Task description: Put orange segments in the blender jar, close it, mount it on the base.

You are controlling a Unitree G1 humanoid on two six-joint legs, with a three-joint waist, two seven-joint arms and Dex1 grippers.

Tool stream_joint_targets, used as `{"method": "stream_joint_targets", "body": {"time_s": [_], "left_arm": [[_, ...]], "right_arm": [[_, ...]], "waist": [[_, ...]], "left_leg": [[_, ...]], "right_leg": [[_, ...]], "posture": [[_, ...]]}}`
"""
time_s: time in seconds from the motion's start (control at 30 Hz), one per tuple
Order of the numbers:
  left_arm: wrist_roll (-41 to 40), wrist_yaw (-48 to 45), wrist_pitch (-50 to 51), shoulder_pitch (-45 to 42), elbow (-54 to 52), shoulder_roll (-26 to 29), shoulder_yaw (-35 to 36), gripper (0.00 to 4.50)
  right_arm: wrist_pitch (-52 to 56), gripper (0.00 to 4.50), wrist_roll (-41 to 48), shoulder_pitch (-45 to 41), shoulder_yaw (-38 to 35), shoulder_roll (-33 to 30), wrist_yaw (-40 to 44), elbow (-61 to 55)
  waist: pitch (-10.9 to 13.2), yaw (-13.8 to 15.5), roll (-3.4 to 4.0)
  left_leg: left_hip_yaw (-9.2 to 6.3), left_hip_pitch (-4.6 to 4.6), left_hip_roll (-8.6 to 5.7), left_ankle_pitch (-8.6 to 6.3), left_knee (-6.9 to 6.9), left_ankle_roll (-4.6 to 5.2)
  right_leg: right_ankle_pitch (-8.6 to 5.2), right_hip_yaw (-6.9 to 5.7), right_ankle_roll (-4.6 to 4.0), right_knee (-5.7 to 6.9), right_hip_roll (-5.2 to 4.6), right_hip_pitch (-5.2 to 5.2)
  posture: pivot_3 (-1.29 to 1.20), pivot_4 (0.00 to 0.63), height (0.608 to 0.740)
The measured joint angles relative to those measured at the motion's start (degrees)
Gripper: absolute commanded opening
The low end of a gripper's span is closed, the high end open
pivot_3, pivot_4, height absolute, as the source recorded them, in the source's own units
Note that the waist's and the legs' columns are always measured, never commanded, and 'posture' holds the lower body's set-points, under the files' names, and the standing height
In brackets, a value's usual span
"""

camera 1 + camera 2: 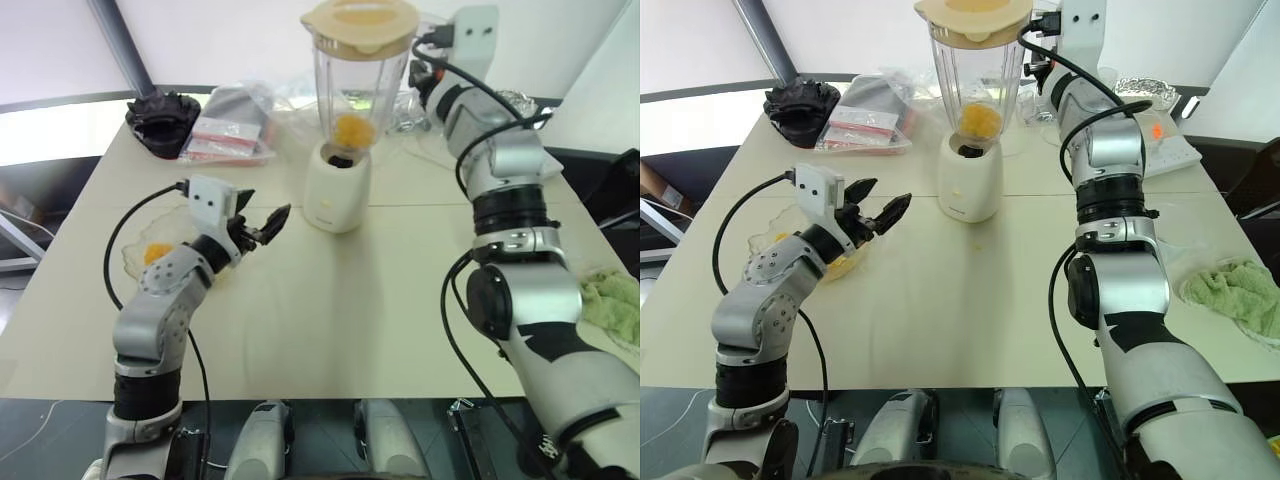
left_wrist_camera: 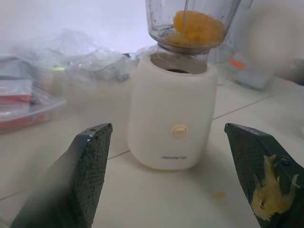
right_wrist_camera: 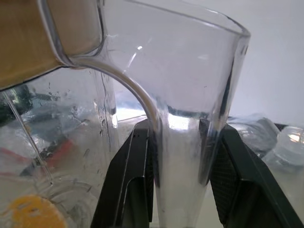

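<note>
One blender jar (image 1: 360,85), lidded, orange segments (image 1: 354,130) at its bottom, poised on the base (image 1: 338,188), apparently for mounting. Left wrist view: left gripper (image 2: 190,175) spread apart, empty, pulp on one pad. Right wrist view: right gripper (image 3: 183,175) clamped on the jar handle (image 3: 178,156).

Your head pair looks down over the table (image 1: 300,330), left wrist faces the base (image 2: 171,118) nearby, right wrist hugs the jar (image 3: 180,142), both eyes share base and jar
</note>
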Motion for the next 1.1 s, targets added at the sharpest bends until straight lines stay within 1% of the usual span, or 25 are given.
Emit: {"method": "stream_joint_targets", "body": {"time_s": [0.17, 0.33, 0.4, 0.53, 0.67, 0.77, 0.93, 1.1], "left_arm": [[0.0, 1.2, -0.1, 1.1, -1.3, 0.5, -0.5, 3.96], [0.0, 2.0, -0.3, 1.1, -1.3, 0.9, -0.5, 3.96], [0.0, 2.4, -0.3, 1.0, -1.3, 0.8, -0.6, 3.96], [0.0, 2.8, -0.3, 0.9, -1.3, 0.8, -1.9, 3.96], [-0.1, 2.6, -0.5, -0.8, -0.1, 0.9, -2.1, 3.96], [-0.1, 2.2, -1.2, -1.8, 1.1, 1.1, -2.1, 3.96], [-0.1, 1.5, -1.5, -2.9, 2.5, 1.5, -2.4, 3.96], [-0.1, 1.1, -1.5, -3.0, 2.9, 1.6, -2.6, 3.96]], "right_arm": [[-4.2, 1.01, -0.3, -2.6, 0.1, 0.6, 0.3, 6.4], [-5.1, 1.01, -0.7, -3.2, 0.3, 1.0, 0.1, 7.6], [-3.8, 1.01, -0.9, -2.9, 0.9, 1.2, -0.1, 5.7], [0.1, 1.01, -0.9, 0.3, 1.3, 1.2, -0.5, -1.7], [7.4, 1.01, -0.5, 4.4, 1.3, 1.2, -1.0, -12.5], [11.9, 1.01, 0.0, 6.8, 1.4, 1.4, -1.0, -18.2], [15.7, 1.01, 0.3, 9.5, 1.3, 1.6, -1.6, -24.3], [16.2, 1.01, 0.3, 11.6, 1.2, 2.6, -2.5, -25.0]], "waist": [[0.0, 0.0, 0.00], [0.0, 0.0, 0.00], [0.0, 0.0, 0.01], [0.0, 0.1, 0.01], [0.0, 0.2, 0.01], [0.0, 0.2, 0.01], [0.0, 0.1, 0.01], [0.0, 0.2, 0.01]], "left_leg": [[-0.02, 0.00, -0.01, 0.00, 0.02, -0.01], [-0.03, 0.01, -0.02, 0.01, 0.02, -0.01], [-0.03, 0.01, -0.01, 0.01, 0.02, -0.01], [-0.07, 0.00, -0.01, 0.00, 0.01, -0.01], [-0.11, -0.02, -0.02, 0.01, 0.03, -0.01], [-0.10, -0.01, -0.03, 0.01, 0.03, -0.01], [-0.10, -0.02, -0.02, 0.00, 0.00, -0.01], [-0.09, -0.04, -0.03, 0.00, 0.01, -0.01]], "right_leg": [[0.00, 0.00, -0.01, 0.00, 0.00, 0.02], [0.00, 0.00, -0.01, 0.01, 0.00, 0.02], [0.00, 0.00, -0.01, 0.01, 0.00, 0.01], [0.00, -0.02, -0.01, 0.01, 0.00, 0.01], [0.00, -0.04, -0.01, 0.01, 0.00, 0.02], [0.00, -0.04, -0.01, 0.02, 0.00, 0.01], [0.00, -0.08, -0.01, 0.01, 0.01, 0.01], [0.00, -0.07, 0.00, -0.01, 0.00, 0.01]], "posture": [[0.00, 0.150, 0.740], [0.00, 0.150, 0.740], [0.00, 0.150, 0.740], [0.00, 0.150, 0.740], [0.00, 0.150, 0.740], [0.00, 0.150, 0.740], [0.00, 0.150, 0.740], [0.00, 0.150, 0.740]]}}
